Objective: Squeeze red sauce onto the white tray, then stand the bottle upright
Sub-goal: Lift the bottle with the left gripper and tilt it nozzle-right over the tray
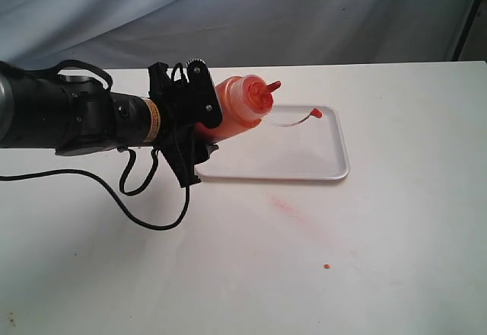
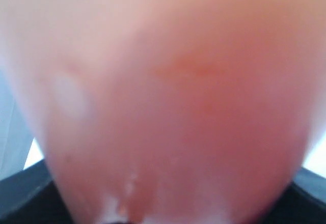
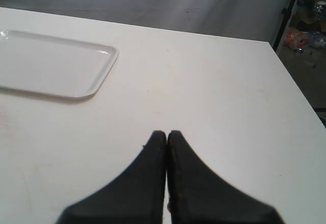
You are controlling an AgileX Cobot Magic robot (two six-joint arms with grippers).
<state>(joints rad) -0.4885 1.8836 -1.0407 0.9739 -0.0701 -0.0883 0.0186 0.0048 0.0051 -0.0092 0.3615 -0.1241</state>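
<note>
Left jaws pinch the tipped bottle [image 1: 237, 113], nozzle [image 1: 271, 87] probably over the white tray [image 1: 323, 166]. Right jaws are pressed together.

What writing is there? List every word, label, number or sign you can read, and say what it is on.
Nothing here can be read.
On the yellow band around the left arm's wrist: there may be print, but it is too small to read.
On the bottle: no label shows, and the left wrist view of it is blurred.
On the white tray: plain, no marking.
</note>
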